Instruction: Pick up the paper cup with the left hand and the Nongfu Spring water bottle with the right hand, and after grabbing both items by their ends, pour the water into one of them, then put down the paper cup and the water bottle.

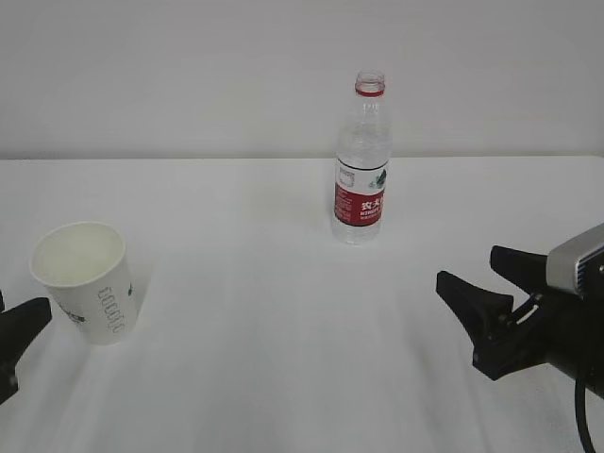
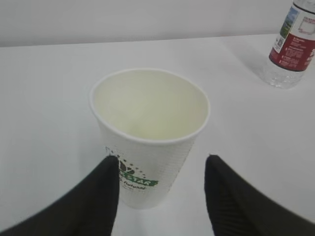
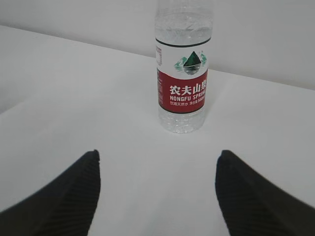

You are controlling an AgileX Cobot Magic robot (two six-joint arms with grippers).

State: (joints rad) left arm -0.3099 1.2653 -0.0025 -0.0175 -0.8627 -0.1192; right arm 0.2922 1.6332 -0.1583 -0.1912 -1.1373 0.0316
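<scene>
Left gripper (image 2: 161,169): jaws parted, short of paper cup (image 2: 147,132); neither finger at cup wall; not lifted. Cup upright on desk (image 1: 283,311), well left of Nongfu Spring water bottle (image 1: 361,160). Right gripper (image 3: 157,172): jaws wide apart, empty, short of bottle. Bottle upright, uncapped.

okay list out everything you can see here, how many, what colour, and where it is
paper cup: one, white with dark green print, near left of the table, upright, looks empty.
Nongfu Spring water bottle: one, clear with red-and-white label and red neck ring, no cap, upright at the far centre-right.
table: one, white, under everything.
wall: white, behind the table.
left gripper: one, black, jaws open short of the cup, not touching.
right gripper: one, black, open, near right, apart from the bottle.
</scene>
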